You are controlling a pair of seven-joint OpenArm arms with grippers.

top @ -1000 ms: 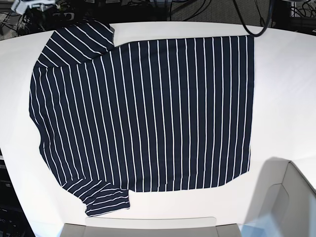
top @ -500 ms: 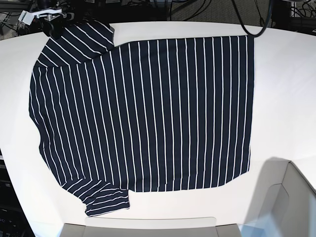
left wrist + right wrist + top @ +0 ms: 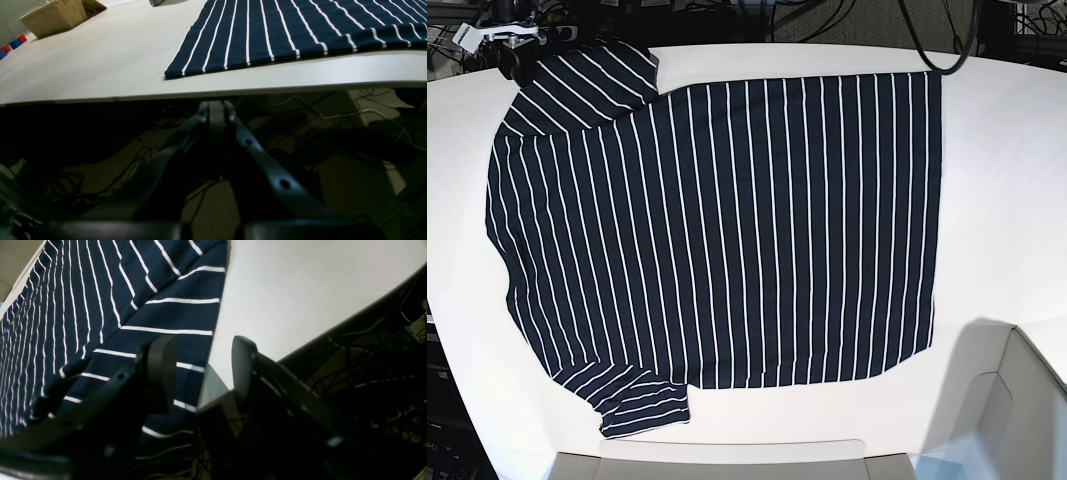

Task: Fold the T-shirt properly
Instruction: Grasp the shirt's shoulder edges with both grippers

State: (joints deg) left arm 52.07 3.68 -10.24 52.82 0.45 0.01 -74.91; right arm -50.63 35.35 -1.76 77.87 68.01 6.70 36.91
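**Right jaws spread over the sleeve edge, left jaws closed below the table**

From my station I saw the T-shirt [image 3: 717,230] lying flat on the white table [image 3: 1007,180], its hem toward 3 o'clock in the base view and its sleeves at about 11 and 7 o'clock.

The right gripper [image 3: 203,370] sat at the 11 o'clock corner. Its jaws were spread apart, straddling the edge of the sleeve: one finger [image 3: 160,373] was over the striped cloth, the other [image 3: 242,368] over bare table near its rim. I could not tell whether either finger touched the fabric. Nothing was held between them.

The left gripper [image 3: 217,115] hung below the table's edge in its wrist view, jaws pressed together on nothing, with cables [image 3: 333,113] on the floor behind it. The shirt's hem corner [image 3: 173,71] lay on the table above, apart from it. A cardboard box [image 3: 55,16] stood at 10 o'clock.
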